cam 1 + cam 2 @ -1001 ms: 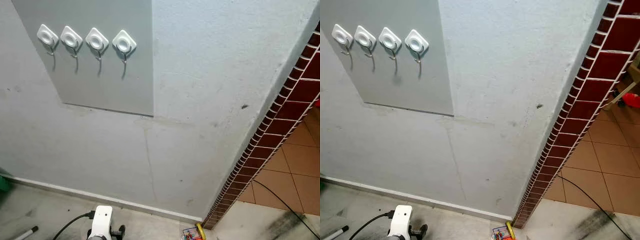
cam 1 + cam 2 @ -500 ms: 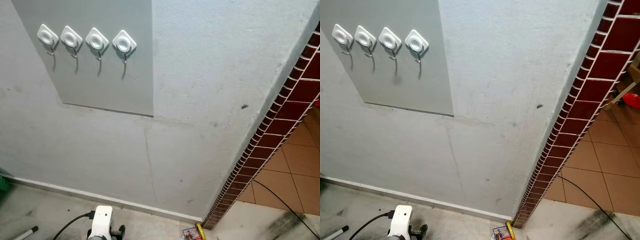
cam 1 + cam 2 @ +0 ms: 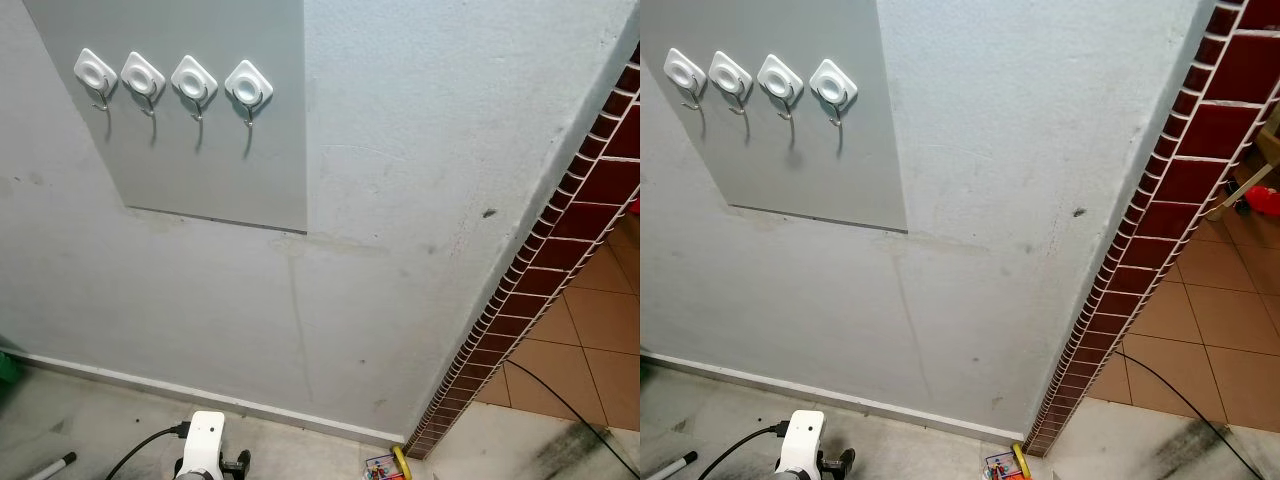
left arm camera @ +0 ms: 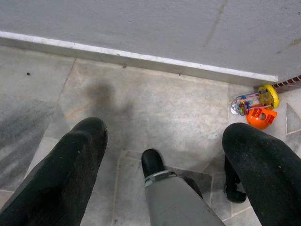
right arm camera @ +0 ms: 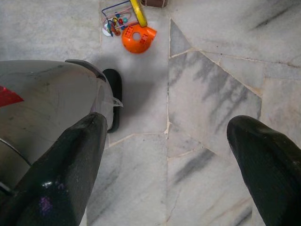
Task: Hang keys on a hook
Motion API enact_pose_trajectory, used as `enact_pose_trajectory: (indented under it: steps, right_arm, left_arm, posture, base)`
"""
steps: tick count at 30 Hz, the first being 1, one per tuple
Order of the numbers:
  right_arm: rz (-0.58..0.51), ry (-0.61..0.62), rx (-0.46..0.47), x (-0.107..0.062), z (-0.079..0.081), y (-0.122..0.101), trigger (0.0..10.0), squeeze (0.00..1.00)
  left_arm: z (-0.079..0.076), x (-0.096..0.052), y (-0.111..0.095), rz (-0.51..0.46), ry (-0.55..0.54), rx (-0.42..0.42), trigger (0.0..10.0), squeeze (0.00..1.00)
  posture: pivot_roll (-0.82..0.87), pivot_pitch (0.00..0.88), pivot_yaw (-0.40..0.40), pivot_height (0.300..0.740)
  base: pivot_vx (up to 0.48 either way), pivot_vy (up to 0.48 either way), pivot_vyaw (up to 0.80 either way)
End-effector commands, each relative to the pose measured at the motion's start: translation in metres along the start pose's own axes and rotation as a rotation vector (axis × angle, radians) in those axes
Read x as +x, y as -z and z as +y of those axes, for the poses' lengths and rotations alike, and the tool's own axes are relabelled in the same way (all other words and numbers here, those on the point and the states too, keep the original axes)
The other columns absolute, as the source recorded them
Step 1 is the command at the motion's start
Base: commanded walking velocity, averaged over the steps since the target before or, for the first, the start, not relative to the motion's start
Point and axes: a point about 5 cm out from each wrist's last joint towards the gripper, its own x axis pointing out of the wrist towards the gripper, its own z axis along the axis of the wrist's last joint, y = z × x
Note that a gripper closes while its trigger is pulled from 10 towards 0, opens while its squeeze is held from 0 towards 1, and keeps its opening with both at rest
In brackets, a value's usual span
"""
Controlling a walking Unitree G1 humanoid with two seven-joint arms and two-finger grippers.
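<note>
Several white diamond-shaped hooks (image 3: 194,79) sit in a row on a grey panel (image 3: 210,160) high on the pale wall, each with a bare metal hook under it. My left gripper (image 4: 164,136) hangs open over the marble floor, nothing between its black fingers (image 4: 80,155). My right gripper (image 5: 169,132) also hangs open above the floor, its fingers (image 5: 80,150) wide apart and holding nothing.
The wall ends at a dark red tiled corner (image 3: 540,260) on the right, with orange floor tiles and a black cable (image 3: 565,405) beyond. A colourful bead toy (image 4: 256,106) lies at the corner's foot. A white part of my own arm with a cable shows in front of the wall.
</note>
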Motion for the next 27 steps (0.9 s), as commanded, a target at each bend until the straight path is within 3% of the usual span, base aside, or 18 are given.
enact_pose_trajectory:
  steps: [1,18,24,27]
  right_arm:
    - [-0.183,-0.122,-0.152,0.008,0.028,-0.078,10.0,0.0]
    - [-0.215,-0.123,-0.115,0.008,0.025,-0.085,10.0,0.0]
    - [-0.241,-0.13,-0.082,0.007,0.025,-0.088,10.0,0.0]
    - [-0.285,-0.136,-0.081,0.006,0.025,-0.094,10.0,0.0]
  left_arm:
    - [0.017,-0.001,0.0,0.073,-0.037,0.103,10.0,0.0]
    - [0.013,0.0,-0.005,0.051,-0.032,0.112,10.0,0.0]
    - [0.011,0.002,-0.017,-0.001,-0.013,0.09,10.0,0.0]
    - [0.012,0.004,-0.03,-0.071,-0.036,0.1,10.0,0.0]
  posture:
    - [-0.05,0.0,0.025,0.74]
    - [-0.05,0.0,0.018,0.74]
    - [-0.05,0.0,0.021,0.74]
    - [-0.05,0.0,0.021,0.74]
  base:
    - [0.0,0.0,0.0]
    - [0.0,0.0,0.0]
    - [0.0,0.0,0.0]
    - [0.0,0.0,0.0]
